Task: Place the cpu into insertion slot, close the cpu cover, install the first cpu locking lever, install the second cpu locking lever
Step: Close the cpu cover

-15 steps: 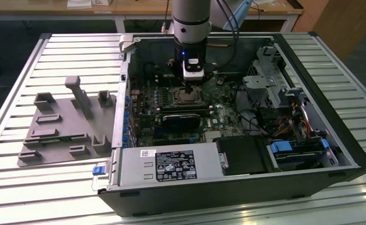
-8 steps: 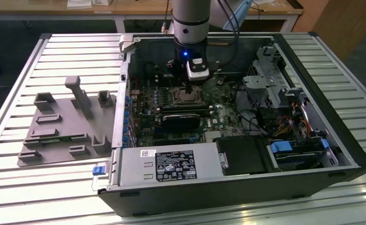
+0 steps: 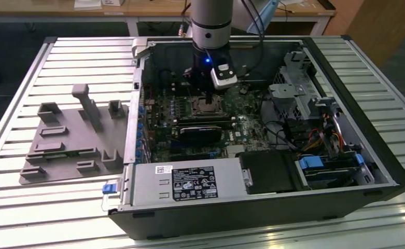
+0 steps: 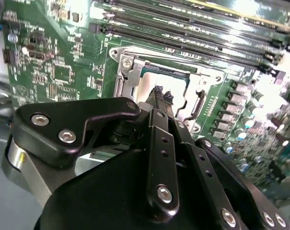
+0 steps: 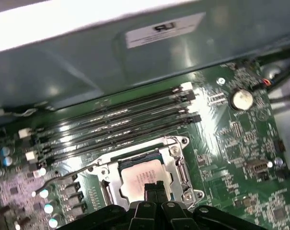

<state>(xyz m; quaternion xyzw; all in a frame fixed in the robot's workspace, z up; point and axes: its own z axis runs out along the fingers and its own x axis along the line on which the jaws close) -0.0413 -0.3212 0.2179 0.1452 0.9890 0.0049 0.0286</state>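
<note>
black gripper (image 5: pixel 154 186) fingers are pressed together with nothing between them, tips right at the cpu (image 5: pixel 137 175). that flat, shiny grey square lies in the insertion slot (image 5: pixel 137 156), with the thin silver cpu cover (image 5: pixel 177 165) framing it.

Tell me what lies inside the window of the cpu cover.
The cpu shows through the cpu cover, with its pale metal top facing up. The gripper hides part of that top, and whatever lies under the chip cannot be seen.
</note>
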